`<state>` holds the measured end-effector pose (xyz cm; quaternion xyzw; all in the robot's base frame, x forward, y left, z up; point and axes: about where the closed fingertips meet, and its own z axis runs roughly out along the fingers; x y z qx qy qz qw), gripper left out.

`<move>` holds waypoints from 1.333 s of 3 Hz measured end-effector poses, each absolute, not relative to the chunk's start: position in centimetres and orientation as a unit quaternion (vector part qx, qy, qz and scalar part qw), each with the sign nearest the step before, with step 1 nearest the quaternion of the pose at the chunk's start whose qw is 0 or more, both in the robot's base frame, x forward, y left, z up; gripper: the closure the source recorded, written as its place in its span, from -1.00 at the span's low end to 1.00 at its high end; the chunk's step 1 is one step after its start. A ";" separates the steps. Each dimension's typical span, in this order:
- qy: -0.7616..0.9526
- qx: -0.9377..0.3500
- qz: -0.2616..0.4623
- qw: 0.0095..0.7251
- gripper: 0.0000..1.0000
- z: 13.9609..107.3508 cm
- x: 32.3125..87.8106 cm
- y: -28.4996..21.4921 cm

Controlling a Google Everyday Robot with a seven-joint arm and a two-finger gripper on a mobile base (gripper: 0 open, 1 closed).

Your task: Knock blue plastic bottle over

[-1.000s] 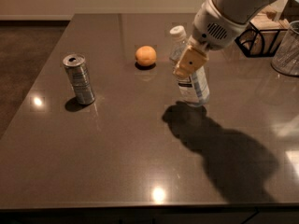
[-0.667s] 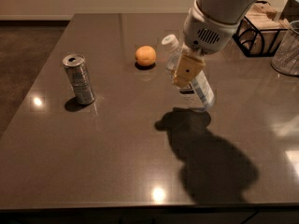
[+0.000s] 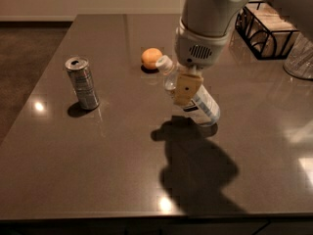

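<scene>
The blue plastic bottle (image 3: pixel 201 103) is tipped far over to the left on the dark table, its white cap (image 3: pixel 164 62) pointing up-left toward the orange and its base near the table. My gripper (image 3: pixel 186 88) hangs from the white arm and presses against the bottle's upper side, its tan finger (image 3: pixel 187 86) in front of the bottle's neck. The bottle's middle is partly hidden behind the finger.
A silver drink can (image 3: pixel 82 82) stands upright at the left. An orange (image 3: pixel 151 58) sits behind the bottle's cap. A black wire basket (image 3: pixel 266 31) and a clear glass vessel (image 3: pixel 299 58) stand at the far right. The table's front edge (image 3: pixel 146 218) is near.
The bottle has gone from leaning slightly left to leaning far left. My gripper has moved left and toward the camera, pushing against it.
</scene>
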<state>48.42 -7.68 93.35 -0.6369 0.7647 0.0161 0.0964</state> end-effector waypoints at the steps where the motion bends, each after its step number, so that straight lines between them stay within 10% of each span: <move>1: 0.749 -0.659 0.019 0.076 -0.31 91.9 48.5 -6.6; 2: 0.736 -0.673 0.026 0.063 -0.92 90.4 48.6 -5.5; 4: 0.734 -0.677 0.034 0.042 -1.00 88.0 48.7 -5.5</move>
